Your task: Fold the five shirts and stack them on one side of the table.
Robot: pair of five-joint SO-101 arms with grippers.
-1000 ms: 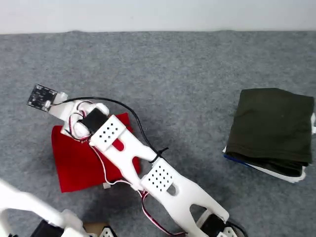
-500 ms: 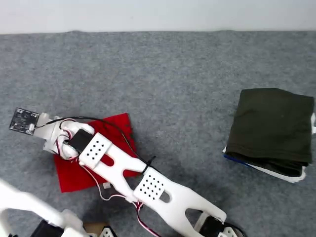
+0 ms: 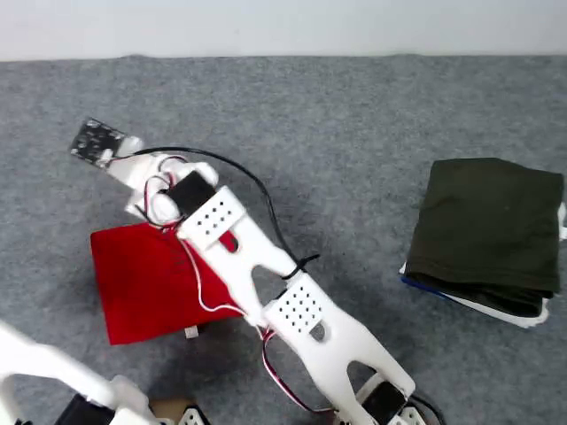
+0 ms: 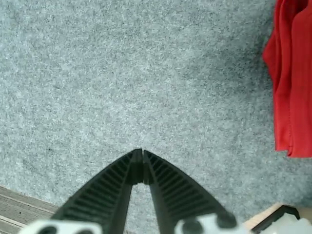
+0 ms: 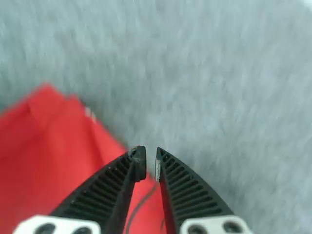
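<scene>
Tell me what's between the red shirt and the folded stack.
Bare grey mat between red shirt and stack, crossed by the right arm, in the high view.

Black ribbed jaws pressed together above grey carpet [image 4: 122, 73], red shirt [image 4: 292, 97] lying apart from them

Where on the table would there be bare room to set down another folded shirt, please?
The broad grey table between the red shirt and the dark-topped stack is bare, as is the strip along the far edge. The near left is crowded: the right arm hangs over the red shirt.
</scene>
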